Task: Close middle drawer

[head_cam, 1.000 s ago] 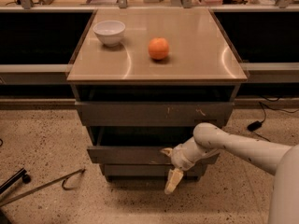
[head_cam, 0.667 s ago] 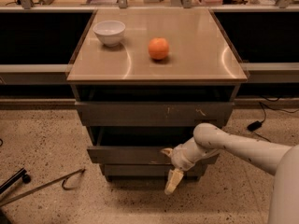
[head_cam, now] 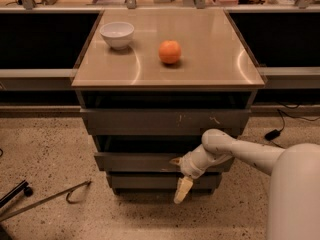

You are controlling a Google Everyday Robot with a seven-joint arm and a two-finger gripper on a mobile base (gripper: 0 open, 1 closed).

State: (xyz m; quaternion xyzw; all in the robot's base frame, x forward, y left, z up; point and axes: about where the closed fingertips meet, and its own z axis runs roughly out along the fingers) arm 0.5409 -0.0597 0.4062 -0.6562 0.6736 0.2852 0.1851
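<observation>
Grey sheet metal forms the middle drawer (head_cam: 135,161), a plain flat front with no handle and the full width of the cabinet. It stands pulled out, with a dark strip of its box interior showing above the front edge.

Status since the previous second:
- Slight visible change. The drawer projects slightly less, and the gripper (head_cam: 181,179) has moved a little toward the cabinet with the right part of the drawer front, low and in front of it.
- The white arm (head_cam: 240,151) reaches in from the right, as before.
- Judgement: the push has begun to produce travel. The closing step remains to be finished.

Gripper state: open. It grips nothing visible, and appears to be touching the drawer front.

Materials and shapes:
- Upper drawer front (head_cam: 125,121): grey metal with pale scratch marks right of centre.
- Lowest front (head_cam: 145,180): grey, slightly narrower, set back beneath the middle drawer.
- Cabinet top (head_cam: 210,64): smooth tan panel, glossy, reflecting light.
- Bowl (head_cam: 117,34): white, round, at the rear left of the top.
- Orange (head_cam: 170,51): matt sphere, near the centre, well apart from the bowl.
- Floor (head_cam: 50,144): speckled, stone-like.
</observation>
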